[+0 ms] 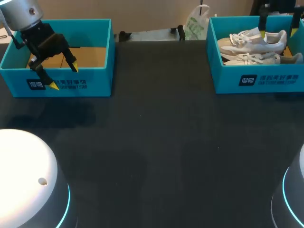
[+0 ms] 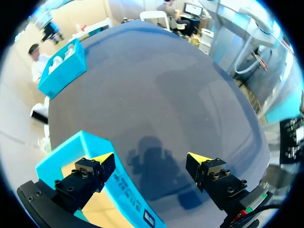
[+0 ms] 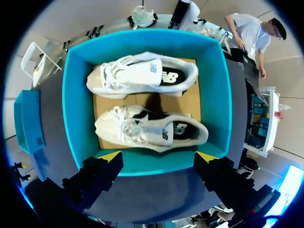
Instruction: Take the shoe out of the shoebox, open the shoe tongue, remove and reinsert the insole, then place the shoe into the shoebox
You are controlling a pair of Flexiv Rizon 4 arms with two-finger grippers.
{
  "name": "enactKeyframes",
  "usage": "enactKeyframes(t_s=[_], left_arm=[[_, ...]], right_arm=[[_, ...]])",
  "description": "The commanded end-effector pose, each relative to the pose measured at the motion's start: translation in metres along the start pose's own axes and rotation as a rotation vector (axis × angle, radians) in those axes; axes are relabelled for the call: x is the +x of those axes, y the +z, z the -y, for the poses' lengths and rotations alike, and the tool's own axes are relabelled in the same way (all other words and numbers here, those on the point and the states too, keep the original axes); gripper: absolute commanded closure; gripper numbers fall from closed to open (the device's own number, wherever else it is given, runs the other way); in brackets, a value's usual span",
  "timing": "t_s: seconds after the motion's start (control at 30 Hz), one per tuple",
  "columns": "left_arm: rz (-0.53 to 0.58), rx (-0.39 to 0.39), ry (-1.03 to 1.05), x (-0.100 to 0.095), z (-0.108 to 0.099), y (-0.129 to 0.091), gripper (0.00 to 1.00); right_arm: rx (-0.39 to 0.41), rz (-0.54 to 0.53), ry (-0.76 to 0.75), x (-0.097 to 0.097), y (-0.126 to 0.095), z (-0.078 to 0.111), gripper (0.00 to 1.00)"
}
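Shoes, two white ones, are lying side by side on the cardboard floor of the right shoebox [image 1: 228, 78] [image 3: 76, 104], which is sitting at the far right of the dark tabletop [image 1: 156, 156]. Both are pointing their toes to the left, the near shoe [image 1: 259, 58] [image 3: 152, 128] resting just beside the far shoe [image 1: 251, 42] [image 3: 142, 76]. Nearest of all, the pale rounded base of the left arm [image 1: 23, 175] is showing at the near left corner. Farther back on the left, the left gripper [image 1: 63, 76] [image 2: 151, 158] is hovering over the near wall of the left shoebox [image 1: 95, 80] [image 2: 61, 152], its jaws spread wide and gripping nothing. One yellow tip is hanging over the box's cardboard floor and the other over the tabletop in front of it. At the far right, the right gripper [image 3: 158, 156] is hanging above the right shoebox and looking straight down into it. Its jaws are likewise released and holding nothing, with both yellow tips standing over the inside of the box. The two turquoise shoeboxes are sitting well apart along the far side of the tabletop.
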State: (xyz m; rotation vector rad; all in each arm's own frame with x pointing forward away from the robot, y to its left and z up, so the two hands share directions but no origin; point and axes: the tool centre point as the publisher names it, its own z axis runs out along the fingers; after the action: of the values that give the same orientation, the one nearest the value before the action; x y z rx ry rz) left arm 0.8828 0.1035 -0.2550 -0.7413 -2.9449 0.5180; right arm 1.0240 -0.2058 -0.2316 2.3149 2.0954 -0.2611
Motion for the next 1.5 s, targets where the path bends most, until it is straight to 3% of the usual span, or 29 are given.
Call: enactKeyframes(t_s=[0.03, 0.27, 0.47, 0.63, 1.0, 1.23, 1.5], left_arm=[[0.03, -0.057, -0.11, 0.007, 0.002, -0.013, 0.0], [0.154, -0.204, -0.705, -0.011, -0.025, -0.041, 0.0], [0.248, -0.184, -1.108, -0.014, -0.054, -0.059, 0.0], [0.338, -0.205, -1.279, -0.021, -0.077, -0.064, 0.0], [0.338, -0.205, -1.279, -0.021, -0.077, -0.064, 0.0], [0.331, -0.273, -1.694, -0.022, -0.088, -0.094, 0.0], [0.308, -0.319, -2.026, -0.037, -0.115, -0.105, 0.0]], right_arm=[[-0.202, 0.005, 0.008, 0.009, 0.003, 0.057, 0.0], [-0.177, 0.015, 0.037, 0.019, 0.005, 0.079, 0.0], [-0.174, 0.012, 0.069, 0.024, 0.002, 0.094, 0.0], [-0.153, 0.026, 0.11, 0.029, 0.001, 0.102, 0.0], [-0.153, 0.026, 0.11, 0.029, 0.001, 0.102, 0.0], [-0.153, 0.026, 0.11, 0.029, 0.001, 0.102, 0.0], [-0.153, 0.026, 0.11, 0.029, 0.001, 0.102, 0.0]])
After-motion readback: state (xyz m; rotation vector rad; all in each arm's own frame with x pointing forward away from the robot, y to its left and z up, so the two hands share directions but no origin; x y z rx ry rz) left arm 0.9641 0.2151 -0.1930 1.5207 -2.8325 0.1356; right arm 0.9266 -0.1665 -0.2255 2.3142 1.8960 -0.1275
